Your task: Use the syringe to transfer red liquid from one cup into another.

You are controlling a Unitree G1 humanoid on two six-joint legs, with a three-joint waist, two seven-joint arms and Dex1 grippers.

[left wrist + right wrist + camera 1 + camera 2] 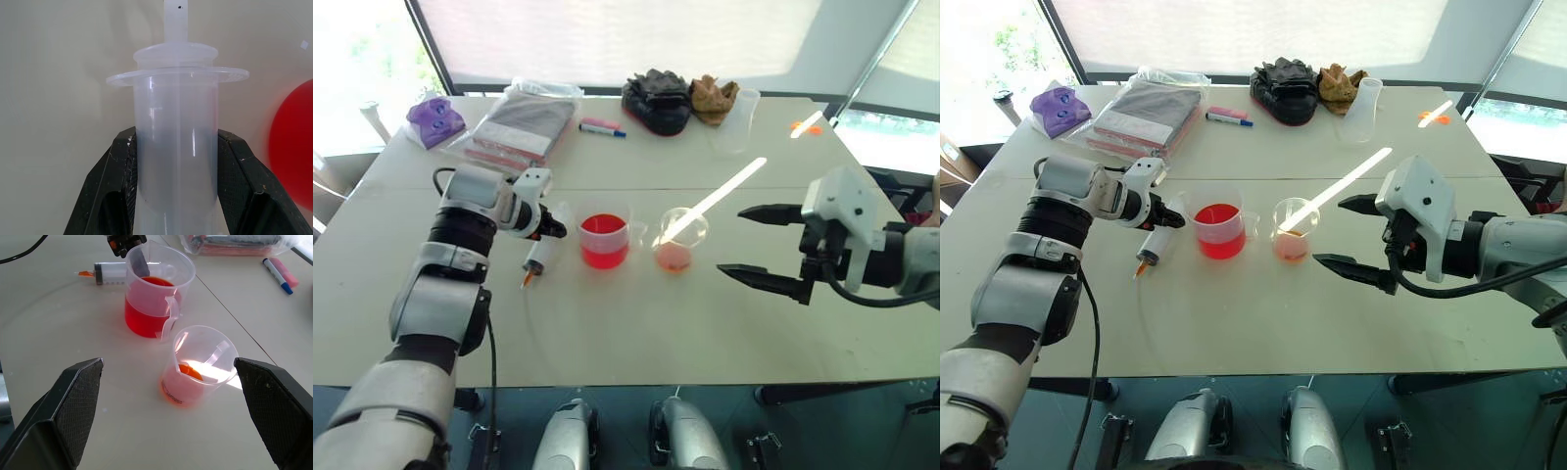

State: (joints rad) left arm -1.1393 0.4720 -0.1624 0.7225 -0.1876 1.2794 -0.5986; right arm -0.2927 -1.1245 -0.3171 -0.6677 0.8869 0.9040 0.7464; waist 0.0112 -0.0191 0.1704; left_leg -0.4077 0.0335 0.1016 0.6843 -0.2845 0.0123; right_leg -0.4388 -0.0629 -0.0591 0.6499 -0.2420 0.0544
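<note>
Black fingers [115,191] of the left end effector [551,230] clench the syringe [542,255] lying on the table [636,333], ready to lift; right end effector [766,247] hangs released near the small cup [677,238].

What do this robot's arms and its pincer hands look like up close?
Both arms are built from rounded silver-grey shells joined by black segments, with a black cable looping along each. The left gripper and right gripper each sit on a white boxy wrist block and end in two black, tapering fingers with a finely textured inner face.
</note>
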